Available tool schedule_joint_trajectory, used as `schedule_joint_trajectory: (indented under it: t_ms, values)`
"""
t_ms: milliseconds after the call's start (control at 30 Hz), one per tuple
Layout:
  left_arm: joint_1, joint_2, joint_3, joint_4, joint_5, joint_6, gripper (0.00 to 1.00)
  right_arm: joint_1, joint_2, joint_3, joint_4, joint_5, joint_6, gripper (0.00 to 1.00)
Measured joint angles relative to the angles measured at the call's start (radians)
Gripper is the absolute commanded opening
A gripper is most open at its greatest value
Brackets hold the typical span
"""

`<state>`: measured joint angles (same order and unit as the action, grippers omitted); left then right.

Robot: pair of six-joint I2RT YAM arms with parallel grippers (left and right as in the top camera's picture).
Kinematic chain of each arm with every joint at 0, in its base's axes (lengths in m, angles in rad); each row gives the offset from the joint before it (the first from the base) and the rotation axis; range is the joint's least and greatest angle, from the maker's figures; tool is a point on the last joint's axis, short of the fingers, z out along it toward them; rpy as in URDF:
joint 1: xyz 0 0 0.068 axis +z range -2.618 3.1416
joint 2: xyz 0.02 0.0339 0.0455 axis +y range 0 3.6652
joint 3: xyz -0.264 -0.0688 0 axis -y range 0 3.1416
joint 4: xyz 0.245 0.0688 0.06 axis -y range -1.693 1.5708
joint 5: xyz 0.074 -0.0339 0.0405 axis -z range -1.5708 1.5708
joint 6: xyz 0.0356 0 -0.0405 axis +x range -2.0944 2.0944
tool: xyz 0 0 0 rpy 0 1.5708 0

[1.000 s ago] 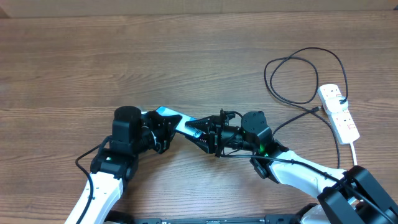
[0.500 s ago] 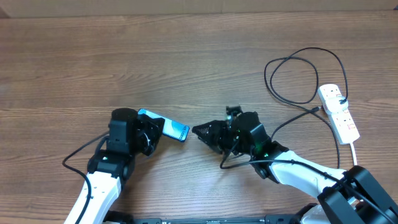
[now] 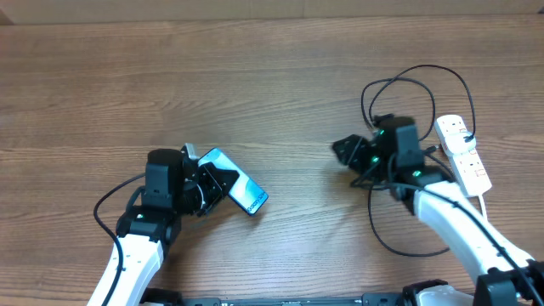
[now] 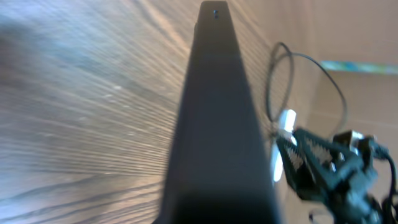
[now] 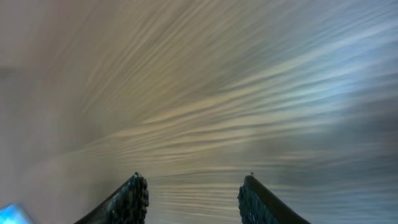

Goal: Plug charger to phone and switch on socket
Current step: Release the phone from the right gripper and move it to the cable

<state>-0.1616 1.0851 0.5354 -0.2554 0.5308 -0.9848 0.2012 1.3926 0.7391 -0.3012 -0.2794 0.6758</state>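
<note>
My left gripper (image 3: 211,182) is shut on the phone (image 3: 240,189), a slim handset with a light blue screen, tilted and pointing to the lower right. In the left wrist view the phone's dark edge (image 4: 214,118) runs up the middle and hides the fingers. My right gripper (image 3: 345,150) is open and empty, apart from the phone, over bare table (image 5: 193,193). The charger's thin black cable (image 3: 399,82) (image 3: 382,238) loops behind it and also runs under the right arm; I cannot make out its plug tip. The white socket strip (image 3: 463,153) lies at the right edge.
The wooden table (image 3: 255,85) stretches across the view. The strip's white cord (image 3: 485,204) runs toward the front right. In the left wrist view the right arm (image 4: 329,174) and the cable loop (image 4: 271,81) show beyond the phone.
My right gripper has drawn back from the phone and swung right, toward the cable and strip. My left gripper has turned the phone so that its free end points to the lower right.
</note>
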Motion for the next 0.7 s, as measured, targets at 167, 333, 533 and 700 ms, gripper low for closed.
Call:
schedule_joint_trajectory:
  t_ms: [167, 333, 533, 700]
  values:
    - [0.0, 0.01, 0.0, 0.177, 0.092, -0.012, 0.04, -0.051, -0.003, 0.114, -0.212, 0.262, -0.033, 0.56]
    - [0.0, 0.09, 0.024, 0.277, 0.167, -0.037, 0.04, -0.108, 0.0, 0.122, -0.291, 0.412, -0.044, 0.56]
    - [0.0, 0.286, 0.122, 0.278, 0.234, -0.008, 0.04, -0.233, 0.065, 0.122, -0.279, 0.47, -0.048, 0.52]
    - [0.0, 0.374, 0.203, 0.279, 0.252, 0.006, 0.04, -0.287, 0.152, 0.122, -0.26, 0.46, -0.048, 0.47]
